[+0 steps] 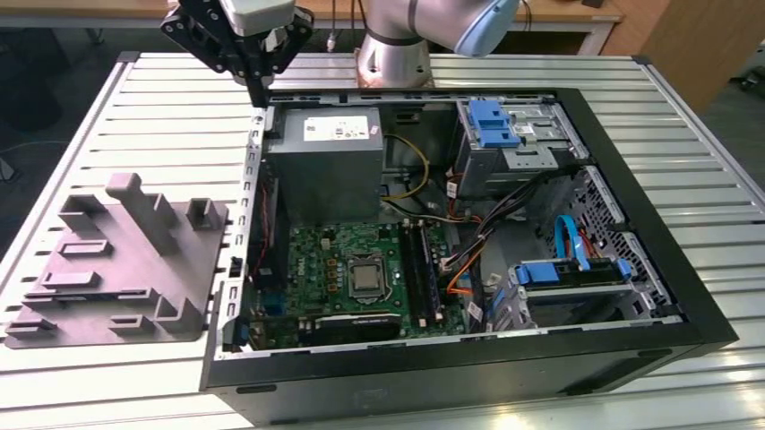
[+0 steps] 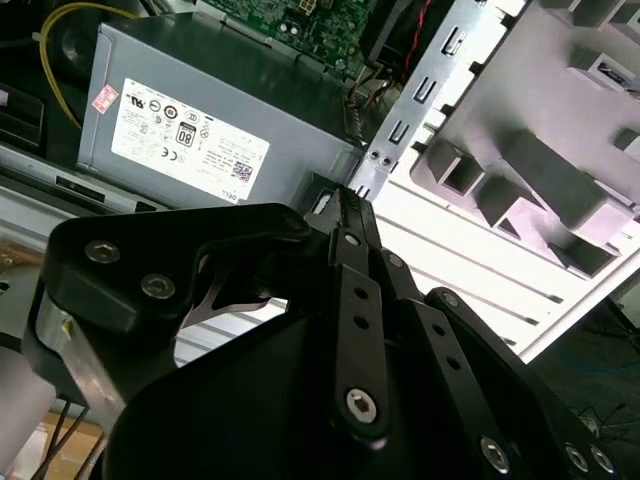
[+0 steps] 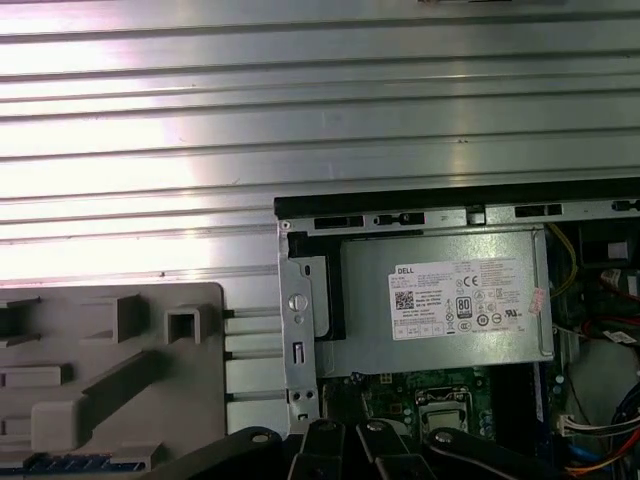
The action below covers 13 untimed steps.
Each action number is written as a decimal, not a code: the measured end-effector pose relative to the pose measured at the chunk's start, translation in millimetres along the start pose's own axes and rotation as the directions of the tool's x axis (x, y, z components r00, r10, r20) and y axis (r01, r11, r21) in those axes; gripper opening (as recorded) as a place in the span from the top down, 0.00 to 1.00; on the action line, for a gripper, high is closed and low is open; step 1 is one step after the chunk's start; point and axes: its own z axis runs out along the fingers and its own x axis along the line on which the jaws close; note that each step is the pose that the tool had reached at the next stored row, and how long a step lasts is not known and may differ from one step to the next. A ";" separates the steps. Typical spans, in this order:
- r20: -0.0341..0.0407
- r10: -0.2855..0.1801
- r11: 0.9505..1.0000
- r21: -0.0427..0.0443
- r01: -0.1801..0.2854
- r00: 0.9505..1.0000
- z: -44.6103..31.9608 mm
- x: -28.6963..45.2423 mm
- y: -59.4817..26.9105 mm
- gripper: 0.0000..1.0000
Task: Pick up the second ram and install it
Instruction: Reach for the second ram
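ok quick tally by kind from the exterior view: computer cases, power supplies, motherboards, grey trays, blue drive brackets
computer case: 1
power supply: 1
green motherboard: 1
grey tray: 1
blue drive brackets: 2
total: 6
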 end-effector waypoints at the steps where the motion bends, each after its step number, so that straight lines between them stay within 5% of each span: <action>1: 0.000 0.000 1.000 0.000 0.000 1.000 0.0 1.1 -0.1 0.90; 13: 0.001 0.000 1.000 -0.001 0.000 1.000 -0.5 18.1 -1.4 0.90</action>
